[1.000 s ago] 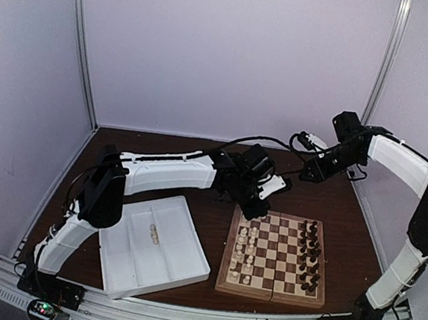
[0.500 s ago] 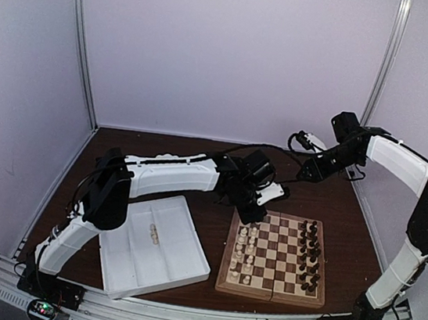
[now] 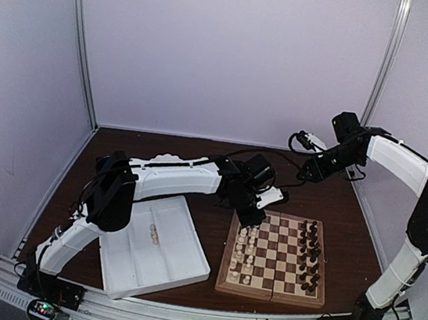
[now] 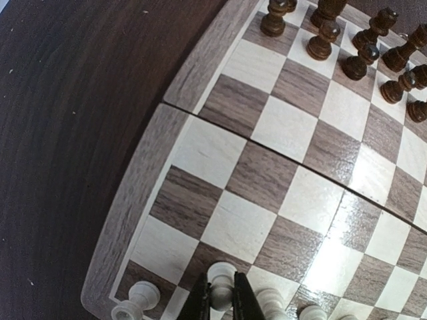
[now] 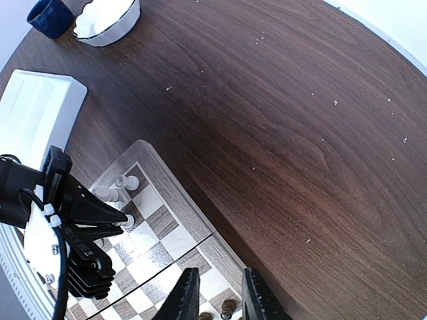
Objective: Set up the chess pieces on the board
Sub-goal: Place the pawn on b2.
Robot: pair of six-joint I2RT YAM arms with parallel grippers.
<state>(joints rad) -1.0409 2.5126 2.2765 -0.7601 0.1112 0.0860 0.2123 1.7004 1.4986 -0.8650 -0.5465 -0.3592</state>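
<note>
1. The left gripper (image 4: 221,297) is sitting slightly lower than a second ago, over the far-left corner of the square light-and-dark checked wooden board (image 3: 269,292).
2. Its fingers are pinching a small cream wooden chess piece (image 4: 221,273) there.
3. The right gripper (image 5: 217,297) is hovering spread apart beyond the board.

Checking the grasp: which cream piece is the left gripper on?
The cream piece between the left gripper's fingers, next to the corner piece, which stands free.
</note>
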